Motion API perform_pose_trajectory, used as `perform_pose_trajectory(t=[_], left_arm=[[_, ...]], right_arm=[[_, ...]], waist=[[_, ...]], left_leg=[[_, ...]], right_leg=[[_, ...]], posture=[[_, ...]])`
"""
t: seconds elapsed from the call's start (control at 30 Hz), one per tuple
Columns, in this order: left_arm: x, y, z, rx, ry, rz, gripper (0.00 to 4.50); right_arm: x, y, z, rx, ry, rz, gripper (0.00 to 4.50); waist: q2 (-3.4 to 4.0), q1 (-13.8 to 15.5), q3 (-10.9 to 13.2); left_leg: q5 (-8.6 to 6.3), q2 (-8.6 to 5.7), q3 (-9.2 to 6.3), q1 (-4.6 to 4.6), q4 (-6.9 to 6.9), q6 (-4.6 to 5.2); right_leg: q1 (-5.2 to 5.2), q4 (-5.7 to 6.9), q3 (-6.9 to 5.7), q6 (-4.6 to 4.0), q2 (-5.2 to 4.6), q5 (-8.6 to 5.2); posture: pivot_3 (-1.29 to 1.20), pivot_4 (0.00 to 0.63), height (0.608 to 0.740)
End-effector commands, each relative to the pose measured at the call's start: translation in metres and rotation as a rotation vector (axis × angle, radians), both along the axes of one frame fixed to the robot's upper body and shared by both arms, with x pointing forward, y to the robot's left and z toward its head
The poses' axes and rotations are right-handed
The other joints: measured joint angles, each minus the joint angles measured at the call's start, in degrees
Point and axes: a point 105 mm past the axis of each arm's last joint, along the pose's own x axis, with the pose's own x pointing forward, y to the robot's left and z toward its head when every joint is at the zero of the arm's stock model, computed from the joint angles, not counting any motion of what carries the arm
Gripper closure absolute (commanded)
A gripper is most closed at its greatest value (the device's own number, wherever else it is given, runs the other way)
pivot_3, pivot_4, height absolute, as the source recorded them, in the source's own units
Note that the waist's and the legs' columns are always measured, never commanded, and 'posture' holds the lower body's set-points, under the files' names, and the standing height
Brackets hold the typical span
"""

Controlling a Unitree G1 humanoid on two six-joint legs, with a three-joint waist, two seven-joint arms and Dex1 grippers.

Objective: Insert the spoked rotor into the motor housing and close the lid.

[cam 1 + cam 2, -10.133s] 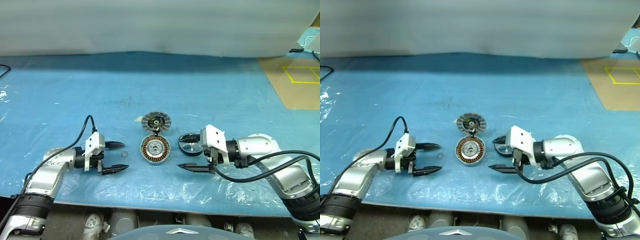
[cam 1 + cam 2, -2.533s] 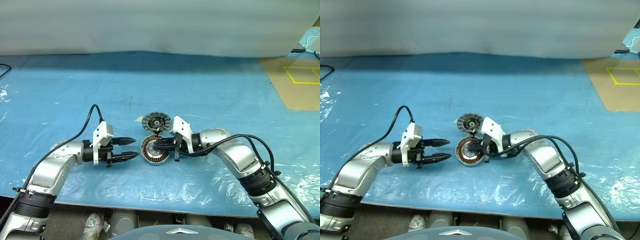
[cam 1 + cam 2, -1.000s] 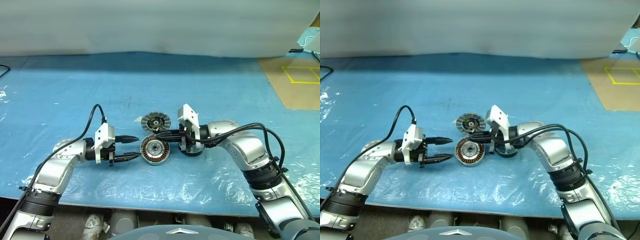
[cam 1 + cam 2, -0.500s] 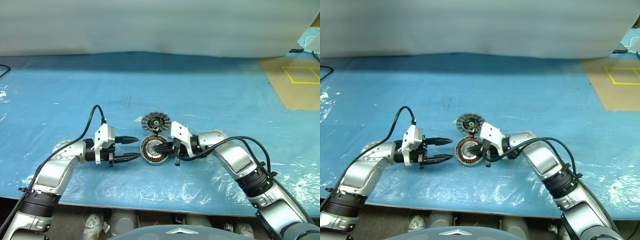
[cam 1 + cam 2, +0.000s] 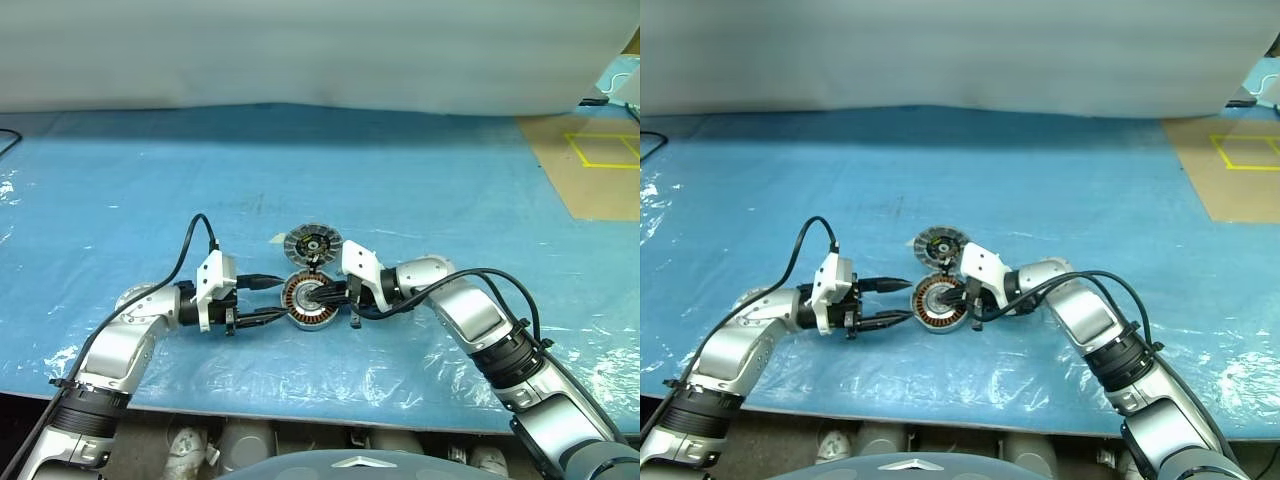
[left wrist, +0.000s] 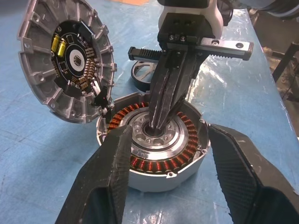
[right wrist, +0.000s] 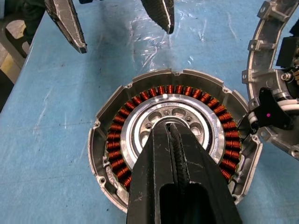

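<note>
The right pincer (image 7: 175, 135), clenched empty, is pressing into the motor housing (image 6: 154, 144) hub; the left pincer (image 6: 163, 163), released, is flanking it. The rotor (image 6: 142, 77) is lying behind, risking a knock.

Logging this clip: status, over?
Right end effector shut, tips at motor housing hub. Left end effector open beside housing. Spoked rotor on table; lid open.

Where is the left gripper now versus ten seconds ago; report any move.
Yes. The left gripper has moved rightward, close beside the motor housing, its open jaws nearing the housing's left edge.
</note>
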Motion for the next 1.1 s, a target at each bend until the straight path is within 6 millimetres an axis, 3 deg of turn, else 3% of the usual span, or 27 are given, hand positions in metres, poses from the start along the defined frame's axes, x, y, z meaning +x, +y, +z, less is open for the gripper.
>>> perform_pose_trajectory(t=[0.03, 0.13, 0.3, 0.47, 0.57, 0.73, 0.87, 0.97, 1.1], left_arm=[[0.000, -0.002, 0.004, 0.000, -0.040, -0.008, 1.76], [0.001, 0.000, 0.004, 0.003, -0.045, -0.004, 1.76], [0.000, 0.002, 0.007, -0.005, -0.051, 0.008, 1.76], [-0.008, -0.001, 0.011, -0.020, -0.049, -0.013, 1.76], [-0.014, -0.010, 0.012, -0.015, -0.068, -0.062, 1.76], [-0.015, -0.027, 0.021, -0.070, -0.097, -0.102, 1.76], [-0.019, -0.035, 0.021, -0.061, -0.109, -0.146, 1.76], [-0.018, -0.037, 0.012, -0.004, -0.135, -0.183, 1.76], [-0.017, -0.044, 0.012, -0.008, -0.143, -0.205, 1.76]], right_arm=[[-0.004, 0.001, 0.003, 0.020, 0.008, 0.022, 4.44], [-0.002, 0.001, 0.009, 0.046, 0.007, 0.016, 4.44], [0.010, -0.015, 0.050, 0.162, -0.015, -0.059, 4.44], [-0.008, -0.046, 0.079, 0.128, -0.074, -0.063, 4.44], [-0.019, -0.074, 0.080, -0.033, -0.154, -0.074, 4.44], [-0.012, -0.110, 0.080, -0.221, -0.249, -0.100, 4.44], [-0.005, -0.111, 0.082, -0.256, -0.276, -0.065, 4.44], [-0.002, -0.108, 0.068, -0.355, -0.323, 0.045, 4.44], [0.007, -0.104, 0.059, -0.377, -0.318, 0.104, 3.58]], waist=[[0.00, 0.00, 0.00], [0.00, 0.00, 0.00], [0.00, 0.03, 0.00], [0.01, 0.36, 0.01], [0.00, 0.63, 0.01], [0.00, 0.33, 0.02], [0.02, -0.08, 0.02], [0.02, -0.01, 0.01], [0.02, -0.02, 0.01]], left_leg=[[0.00, 0.00, 0.00, 0.00, 0.00, 0.00], [0.00, 0.00, 0.00, 0.00, 0.00, 0.00], [0.00, -0.01, 0.00, -0.03, 0.00, 0.00], [0.00, -0.01, 0.00, -0.07, -0.03, 0.00], [0.00, 0.00, 0.00, -0.03, -0.09, 0.00], [-0.01, -0.02, 0.04, 0.06, -0.04, 0.02], [-0.04, 0.00, 0.04, 0.13, -0.02, 0.08], [-0.04, -0.01, 0.04, 0.08, -0.01, 0.09], [-0.04, -0.01, 0.04, -0.02, 0.02, 0.10]], right_leg=[[0.00, 0.00, 0.00, 0.00, 0.00, 0.00], [0.00, 0.00, 0.00, 0.00, 0.00, 0.00], [-0.02, 0.00, 0.00, 0.00, -0.01, 0.00], [-0.04, -0.05, 0.00, 0.00, 0.00, 0.00], [0.01, -0.14, -0.01, 0.01, 0.00, 0.00], [0.03, -0.12, 0.09, 0.03, -0.01, 0.01], [0.03, -0.01, 0.09, 0.02, 0.02, 0.00], [0.01, -0.02, 0.08, 0.01, 0.01, 0.01], [-0.03, -0.03, 0.07, 0.01, 0.00, 0.01]], posture=[[0.00, 0.150, 0.740], [0.00, 0.150, 0.740], [0.00, 0.150, 0.740], [0.00, 0.150, 0.740], [0.00, 0.150, 0.740], [0.00, 0.150, 0.740], [0.00, 0.150, 0.740], [0.00, 0.150, 0.740], [0.00, 0.150, 0.740]])
